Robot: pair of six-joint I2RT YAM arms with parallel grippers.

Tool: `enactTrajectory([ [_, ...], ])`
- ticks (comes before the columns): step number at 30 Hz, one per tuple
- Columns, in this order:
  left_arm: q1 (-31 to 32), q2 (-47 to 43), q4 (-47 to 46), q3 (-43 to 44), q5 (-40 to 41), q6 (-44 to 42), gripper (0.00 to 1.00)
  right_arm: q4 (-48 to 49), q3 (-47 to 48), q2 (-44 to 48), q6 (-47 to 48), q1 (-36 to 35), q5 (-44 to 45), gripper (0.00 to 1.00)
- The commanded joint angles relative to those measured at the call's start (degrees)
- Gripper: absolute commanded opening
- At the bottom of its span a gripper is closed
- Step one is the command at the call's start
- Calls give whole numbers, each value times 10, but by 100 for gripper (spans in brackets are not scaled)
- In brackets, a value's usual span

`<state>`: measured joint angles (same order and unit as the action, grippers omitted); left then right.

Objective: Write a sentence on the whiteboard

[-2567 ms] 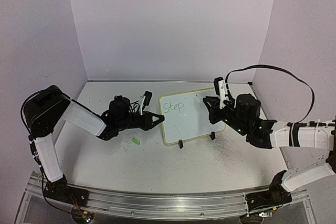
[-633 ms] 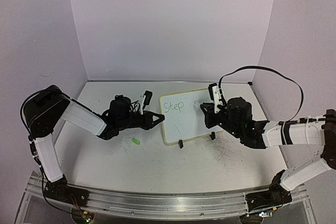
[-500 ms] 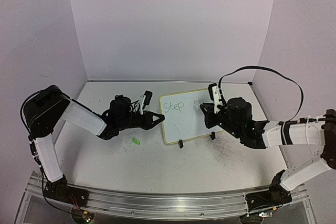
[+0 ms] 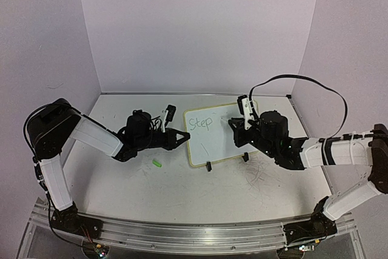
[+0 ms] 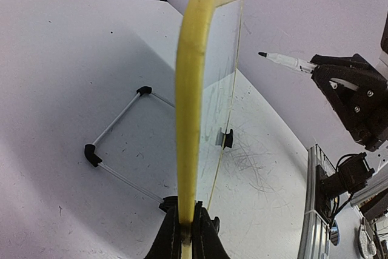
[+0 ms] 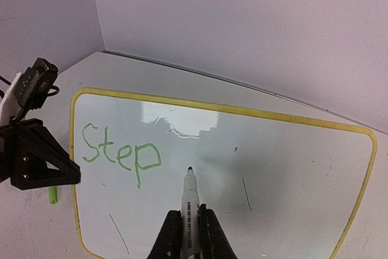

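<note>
The whiteboard [image 4: 219,145], white with a yellow rim, leans on its wire stand mid-table. The sentence on it reads only "Step" [image 6: 121,153], in green at the upper left [image 4: 200,123]. My left gripper [image 4: 184,138] is shut on the board's left rim [image 5: 191,89], its jaws pinching the yellow edge [image 5: 187,227]. My right gripper [image 6: 190,222] is shut on a white marker [image 6: 190,197]. The marker's dark tip sits at or just off the board, right of the "p". From the left wrist the marker [image 5: 286,61] points at the board's face.
A small green cap [image 4: 157,163] lies on the tabletop left of the board, also seen as a green cap [image 6: 53,195] from the right wrist. The thin wire stand [image 5: 118,127] sticks out behind the board. Grey scuff marks [image 4: 259,174] cover the table at front right. Walls enclose the back and sides.
My right arm has shifted left and in toward the board, bringing the marker tip near the spot right of "Step". The left arm and the board have not moved.
</note>
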<state>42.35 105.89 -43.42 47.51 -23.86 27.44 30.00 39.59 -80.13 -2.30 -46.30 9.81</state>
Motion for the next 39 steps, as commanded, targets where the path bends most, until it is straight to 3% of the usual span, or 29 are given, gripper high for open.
enactTrajectory([
  [1,0,-13,16,12,29,-4,0,30,34,-19,5,-2,11,0],
  [19,0,-17,16,14,28,-11,0,45,61,-62,4,3,36,0],
  [39,0,-17,16,13,28,-12,0,10,27,-56,-39,2,22,0],
])
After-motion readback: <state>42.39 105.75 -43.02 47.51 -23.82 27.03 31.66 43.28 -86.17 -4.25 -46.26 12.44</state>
